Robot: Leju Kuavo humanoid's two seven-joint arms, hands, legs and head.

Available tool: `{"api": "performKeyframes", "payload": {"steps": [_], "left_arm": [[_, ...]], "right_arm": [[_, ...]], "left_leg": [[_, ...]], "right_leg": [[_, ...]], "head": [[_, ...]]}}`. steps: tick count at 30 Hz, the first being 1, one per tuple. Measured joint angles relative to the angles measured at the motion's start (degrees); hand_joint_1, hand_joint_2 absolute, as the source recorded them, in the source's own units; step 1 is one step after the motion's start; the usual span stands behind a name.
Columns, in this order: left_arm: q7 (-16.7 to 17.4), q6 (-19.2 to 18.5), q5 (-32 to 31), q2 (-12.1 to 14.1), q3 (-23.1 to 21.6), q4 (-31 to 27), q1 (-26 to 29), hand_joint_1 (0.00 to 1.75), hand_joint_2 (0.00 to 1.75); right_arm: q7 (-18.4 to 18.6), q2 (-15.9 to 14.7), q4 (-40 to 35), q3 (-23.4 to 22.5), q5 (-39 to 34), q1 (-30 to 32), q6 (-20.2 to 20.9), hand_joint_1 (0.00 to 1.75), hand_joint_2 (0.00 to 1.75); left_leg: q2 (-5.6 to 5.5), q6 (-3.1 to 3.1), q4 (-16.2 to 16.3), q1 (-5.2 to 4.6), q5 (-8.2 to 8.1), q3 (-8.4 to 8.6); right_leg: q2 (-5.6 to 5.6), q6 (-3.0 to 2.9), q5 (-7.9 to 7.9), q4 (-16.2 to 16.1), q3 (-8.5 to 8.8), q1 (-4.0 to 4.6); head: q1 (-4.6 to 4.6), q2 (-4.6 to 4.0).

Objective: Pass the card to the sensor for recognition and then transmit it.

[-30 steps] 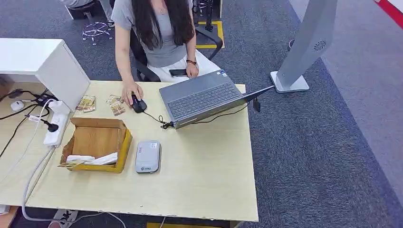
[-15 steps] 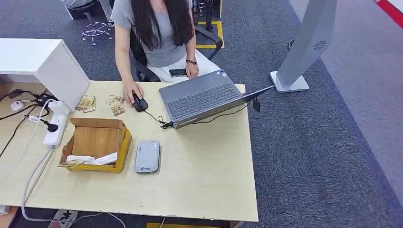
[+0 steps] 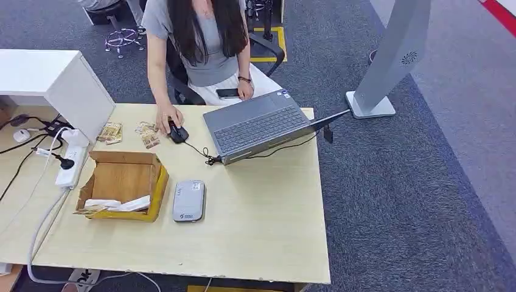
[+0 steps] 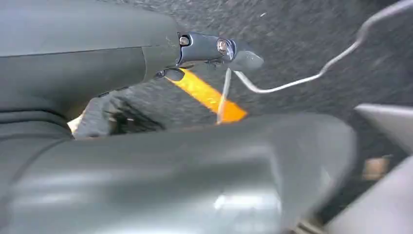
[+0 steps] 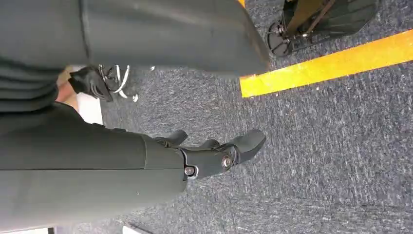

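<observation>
Hanging over carpet, left hand [image 4: 214, 48] and right hand [image 5: 214, 156] both slack-fingered, holding nothing.

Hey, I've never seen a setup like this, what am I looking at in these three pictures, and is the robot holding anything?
This is a two-armed humanoid robot. The wide picture is from its head, looking down on a wooden table. On it lie an open cardboard box with white cards inside, a grey card sensor, a laptop, and a mouse under a seated person's hand. The other two pictures come from cameras at the wrists, with the arms hanging toward the carpet. The right hand holds nothing, its fingers loosely apart. The left hand is blurred, so its state is unclear.
</observation>
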Motion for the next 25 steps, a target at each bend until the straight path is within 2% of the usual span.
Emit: {"api": "performKeyframes", "payload": {"steps": [12,13,14,15,16,22,25], "left_arm": [[5.51,5.27,0.54,1.07,-19.76,3.89,2.50,1.75,0.00],[6.04,5.67,0.57,1.16,-21.29,4.14,2.68,1.75,0.00],[6.34,6.02,0.61,1.31,-22.81,4.42,2.86,1.75,0.00],[6.88,6.50,0.70,1.38,-24.65,4.81,3.03,0.30,0.00],[7.43,6.97,0.70,1.49,-26.19,5.12,3.19,0.00,0.00],[10.15,9.54,0.85,2.16,-34.92,6.80,4.18,0.00,0.00],[10.80,10.41,0.87,2.36,-37.43,7.44,4.38,0.00,0.00]], "right_arm": [[1.07,-1.95,-2.42,10.27,-11.22,2.15,4.34,1.75,0.00],[1.14,-2.14,-2.60,11.07,-12.06,2.33,4.68,0.28,0.00],[1.18,-2.23,-2.80,11.85,-12.92,2.53,5.05,0.00,0.00],[1.20,-2.47,-3.01,12.76,-13.93,2.74,5.39,0.00,0.00],[1.40,-2.58,-3.23,13.59,-14.85,2.93,5.81,0.00,0.00],[1.79,-3.48,-4.26,17.93,-20.35,3.83,7.91,0.00,0.00],[1.99,-3.74,-4.63,19.31,-21.98,4.13,8.44,0.00,0.00]], "left_leg": [[0.00,0.01,0.00,0.00,-0.01,-0.04],[0.00,0.01,0.00,0.00,-0.01,-0.04],[0.00,0.02,0.00,0.00,-0.02,-0.05],[0.00,0.02,0.00,0.00,-0.02,-0.05],[0.00,0.03,0.00,0.00,-0.02,-0.05],[0.00,0.03,0.00,0.00,-0.03,-0.06],[-0.01,0.03,0.00,0.00,-0.03,-0.05]], "right_leg": [[0.00,0.00,0.00,-0.01,0.00,0.00],[0.00,0.00,0.00,-0.01,0.00,0.00],[0.00,0.00,0.00,-0.01,0.00,0.00],[-0.01,0.00,0.00,-0.01,0.00,0.00],[-0.01,0.00,0.00,-0.01,0.00,0.00],[-0.01,0.01,-0.01,-0.01,-0.01,0.00],[-0.02,0.01,-0.01,-0.01,0.00,0.00]], "head": [[-0.02,0.00],[-0.02,0.00],[-0.02,0.00],[0.00,0.00],[-0.04,0.00],[-0.02,0.00],[-0.02,0.00]]}}
